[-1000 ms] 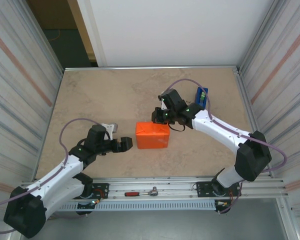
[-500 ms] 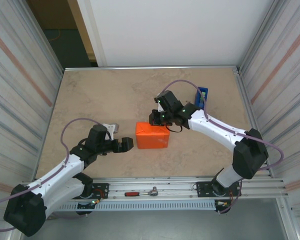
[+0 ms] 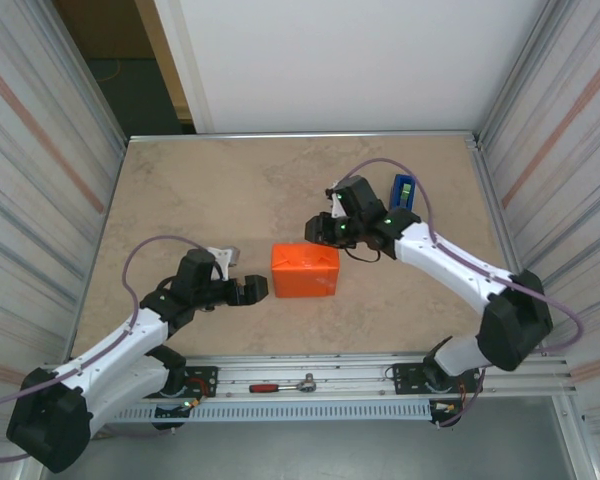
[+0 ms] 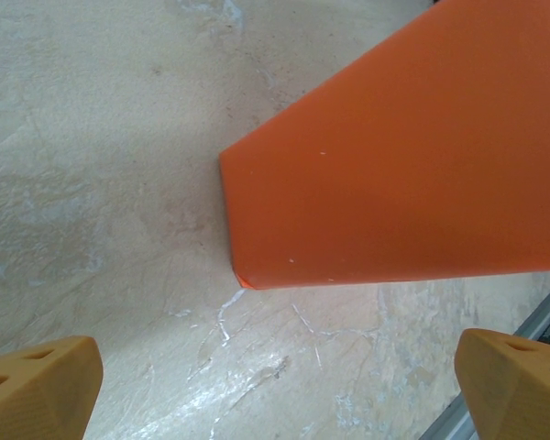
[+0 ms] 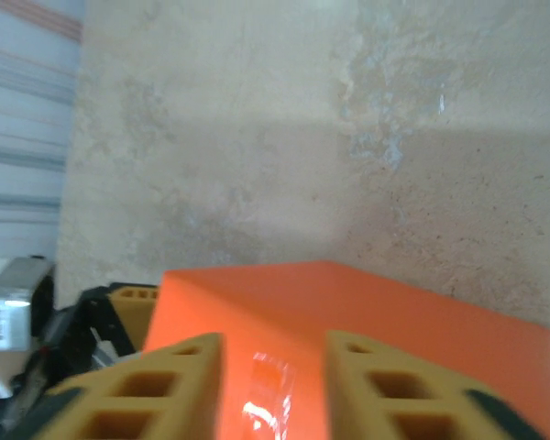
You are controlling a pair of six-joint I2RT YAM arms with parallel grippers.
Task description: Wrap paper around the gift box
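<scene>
The paper is folded into an orange parcel in the middle of the table, and the gift box is hidden inside it. A clear strip of tape shines on the paper's top. My left gripper rests open just left of the parcel; in the left wrist view its fingertips stand wide apart on the near side of the parcel's corner. My right gripper hovers over the parcel's far right edge. It is open, its fingers apart above the tape with nothing between them.
A blue tape dispenser stands behind the right arm near the right wall. A red-handled ratchet lies on the metal rail at the near edge. Corrugated walls close both sides. Bare stone tabletop stretches far left.
My right gripper was shut low at the parcel's far edge; it has now opened and drawn slightly right and back. The left arm and parcel have stayed put.
</scene>
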